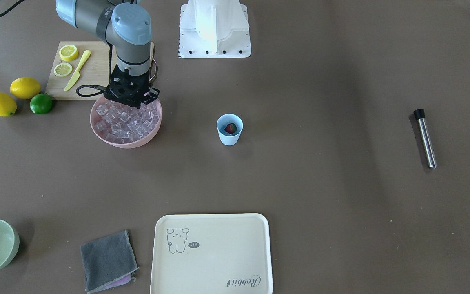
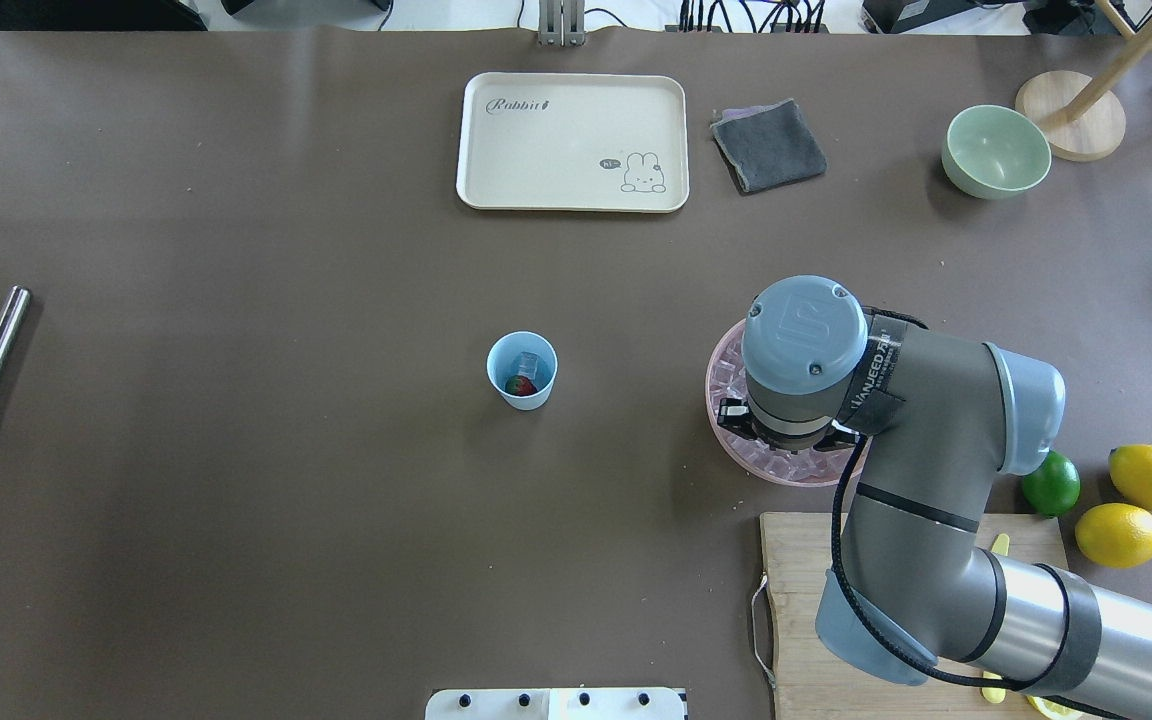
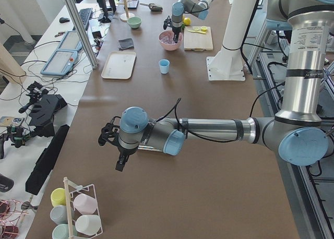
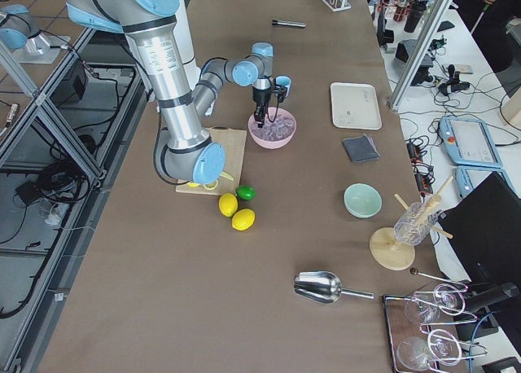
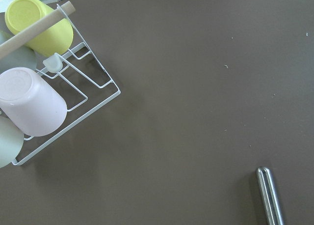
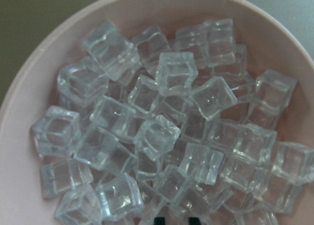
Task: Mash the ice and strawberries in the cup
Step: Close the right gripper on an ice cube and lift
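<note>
Hovering over pink bowl (image 6: pixel 49 53), R fingers (image 6: pixel 158 219) just above ice (image 6: pixel 162 136)

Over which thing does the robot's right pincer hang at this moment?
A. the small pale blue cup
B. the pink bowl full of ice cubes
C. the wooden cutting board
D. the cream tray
B: the front-facing view shows the right pincer above the pink bowl heaped with ice, and its wrist camera sees only those cubes. The cup stands apart.
</note>
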{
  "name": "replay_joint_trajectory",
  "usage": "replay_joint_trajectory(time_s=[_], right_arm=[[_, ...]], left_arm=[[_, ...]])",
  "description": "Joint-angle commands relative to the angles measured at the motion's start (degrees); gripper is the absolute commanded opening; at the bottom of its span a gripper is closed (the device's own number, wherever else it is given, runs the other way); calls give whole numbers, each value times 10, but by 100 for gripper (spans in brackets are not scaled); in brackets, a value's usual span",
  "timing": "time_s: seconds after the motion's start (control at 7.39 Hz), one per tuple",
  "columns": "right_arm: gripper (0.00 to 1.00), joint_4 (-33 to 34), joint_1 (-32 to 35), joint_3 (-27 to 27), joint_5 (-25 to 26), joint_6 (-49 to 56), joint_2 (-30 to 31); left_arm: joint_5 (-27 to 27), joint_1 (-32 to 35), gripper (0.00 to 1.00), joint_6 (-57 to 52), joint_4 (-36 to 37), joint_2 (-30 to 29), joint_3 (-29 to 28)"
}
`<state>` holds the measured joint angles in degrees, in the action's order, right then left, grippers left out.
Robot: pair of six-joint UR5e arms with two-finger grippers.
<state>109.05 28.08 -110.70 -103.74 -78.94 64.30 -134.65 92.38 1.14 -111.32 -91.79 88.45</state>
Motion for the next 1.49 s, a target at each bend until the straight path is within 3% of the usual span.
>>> replay_joint_trajectory(time_s=[0.0, 0.14, 0.27, 0.41, 0.68, 1.08, 1.35], right_arm=[[29, 12, 12, 0, -11, 10, -5], [35, 13, 10, -2, -13, 2, -6], [63, 13, 7, -2, -12, -16, -7], [68, 13, 7, 0, -10, -29, -6], [68, 18, 6, 0, -9, -43, -6], [50, 23, -2, -5, -9, -91, -5], [50, 22, -14, -1, -8, -93, -4]], left_arm=[[0, 1, 98, 0, 0, 0, 1], [0, 0, 98, 0, 0, 0, 0], [0, 1, 98, 0, 0, 0, 1], [0, 1, 98, 0, 0, -1, 1], [-1, 1, 98, 2, 1, 0, 7], [-1, 0, 98, 2, 1, -1, 8], [-1, 1, 98, 2, 1, -5, 8]])
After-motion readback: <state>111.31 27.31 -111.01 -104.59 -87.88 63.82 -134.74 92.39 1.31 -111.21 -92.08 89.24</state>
